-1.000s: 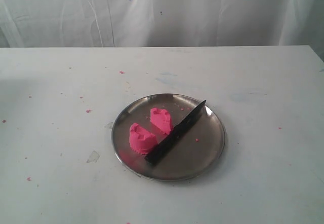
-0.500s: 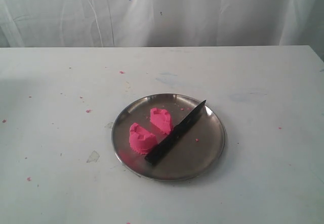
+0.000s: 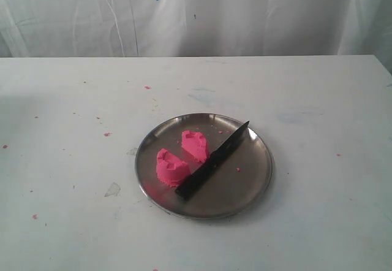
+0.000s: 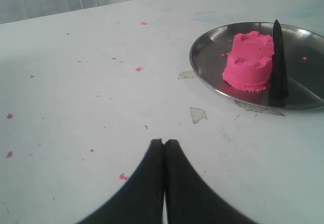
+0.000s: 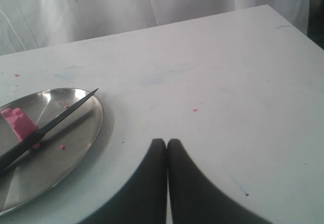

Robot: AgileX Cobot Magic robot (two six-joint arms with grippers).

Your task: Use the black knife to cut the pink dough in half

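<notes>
Nearest the wrist cameras, the left hand (image 4: 163,148) and the right hand (image 5: 167,148) are being seen with fingers pressed together, gripping nothing, each poised over the bare desk (image 3: 318,222) well apart from the work. Farther off, the round steel plate (image 3: 257,188) is being shown carrying the pink dough as two separate halves, a nearer half (image 3: 171,168) and a farther half (image 3: 196,145), with the black knife (image 3: 213,160) lying across the plate just beside them. The cut is being judged complete; nothing appears left. In the exterior view both arms are being left out of frame, and whether blade touches dough cannot be told.
</notes>
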